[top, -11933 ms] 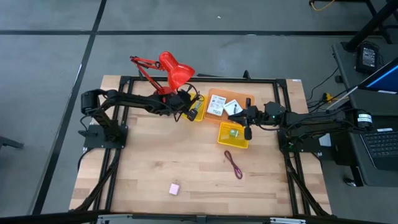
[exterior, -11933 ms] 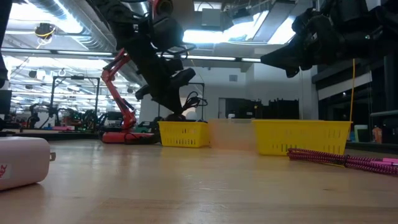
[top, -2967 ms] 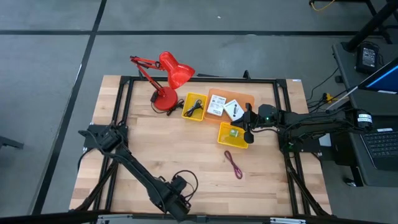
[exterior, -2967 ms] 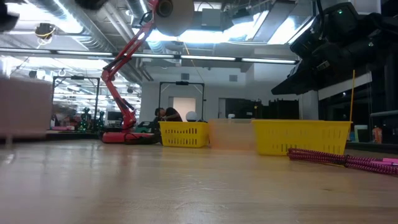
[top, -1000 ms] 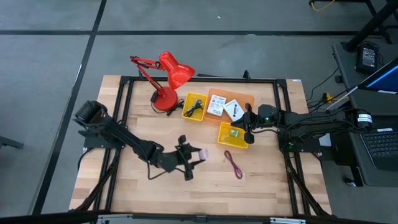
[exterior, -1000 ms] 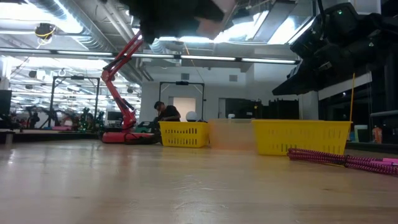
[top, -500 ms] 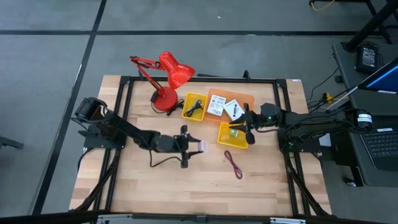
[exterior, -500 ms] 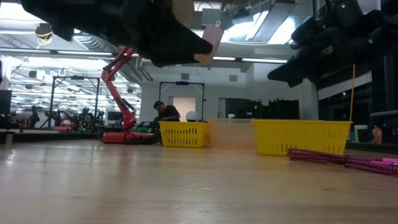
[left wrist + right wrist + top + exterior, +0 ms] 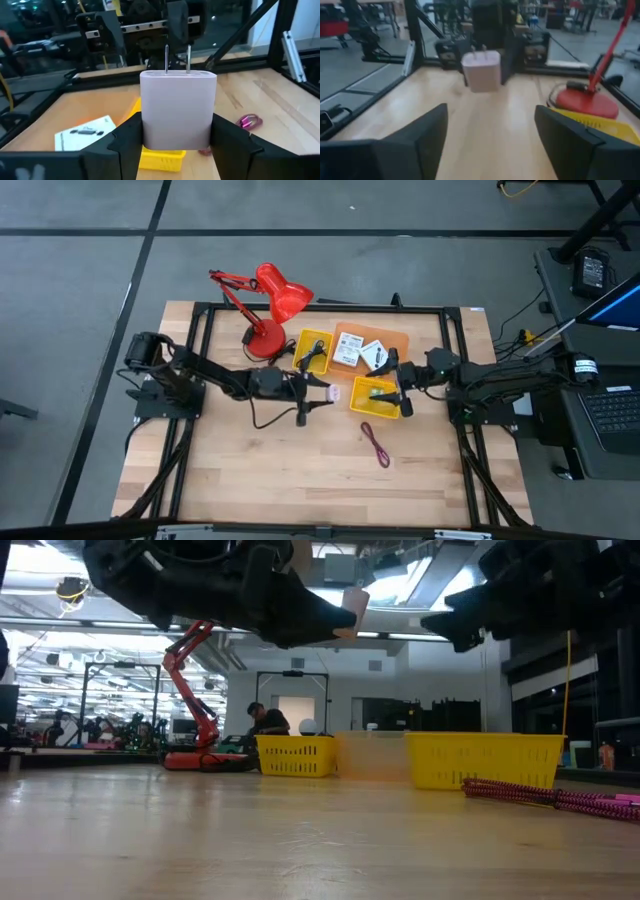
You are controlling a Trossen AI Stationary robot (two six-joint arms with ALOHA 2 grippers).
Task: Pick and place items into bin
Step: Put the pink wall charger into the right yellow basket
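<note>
**Charger in my left jaws, nearly at the bins**

The pale pink plug-in charger (image 9: 178, 110) sits clamped between my left jaws, prongs pointing up, held up off the table (image 9: 250, 470). In the high view my left gripper (image 9: 318, 391) hangs just beside the yellow bin (image 9: 375, 397) in front of my right arm, with the charger (image 9: 333, 393) at its tip, near that bin's rim but not over it yet. Behind it stand a second yellow bin (image 9: 311, 351) with a black cable in it and an orange tray (image 9: 372, 337) carrying two white cards. The maroon cord (image 9: 376, 444) lies loose on the table, apart from every bin.

My right gripper (image 9: 397, 388) is over the same yellow bin, jaws spread wide and holding nothing; through its wrist camera I see the charger (image 9: 481, 70) coming straight at it.

The risks, as I judge them: both my arms crowd one bin, so the left could knock into the right gripper if neither gives way. Letting go too early would drop the charger on the table or on the rim, where it could tip out. The red desk lamp (image 9: 277, 297) stands close behind my left arm, and a wide swing could catch it.
</note>
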